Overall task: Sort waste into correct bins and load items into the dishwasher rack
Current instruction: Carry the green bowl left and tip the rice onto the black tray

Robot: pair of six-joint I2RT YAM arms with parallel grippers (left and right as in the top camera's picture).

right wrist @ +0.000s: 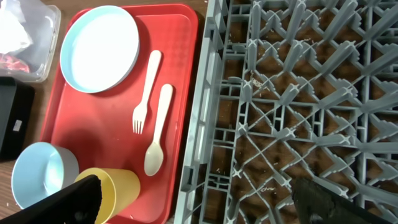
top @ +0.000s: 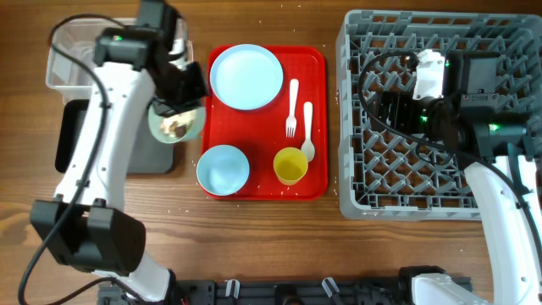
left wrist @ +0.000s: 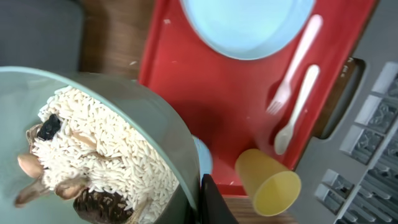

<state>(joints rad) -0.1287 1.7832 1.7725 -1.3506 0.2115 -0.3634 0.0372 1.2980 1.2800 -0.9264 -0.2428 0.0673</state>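
Note:
My left gripper [top: 181,95] [left wrist: 200,202] is shut on the rim of the pale green-white bowl [top: 176,124] [left wrist: 124,99]. It holds the bowl above the right edge of the black tray [top: 80,140]. The bowl holds white rice and brownish scraps [left wrist: 93,149]. The clear tub [top: 72,55] [right wrist: 53,31] holds a white napkin [right wrist: 12,28] and a red wrapper [right wrist: 9,59]. The light blue plate [top: 246,76], fork [top: 292,106], spoon [top: 307,131], yellow cup [top: 290,165] and light blue bowl [top: 223,168] sit on the red tray. My right gripper [top: 391,110] [right wrist: 199,205] is open and empty above the left part of the grey dishwasher rack [top: 440,195].
The red serving tray [top: 318,182] lies between the bins and the rack. The rack holds nothing. Small crumbs lie scattered on the wooden table around the tray. The black tray also shows in the right wrist view [right wrist: 9,118].

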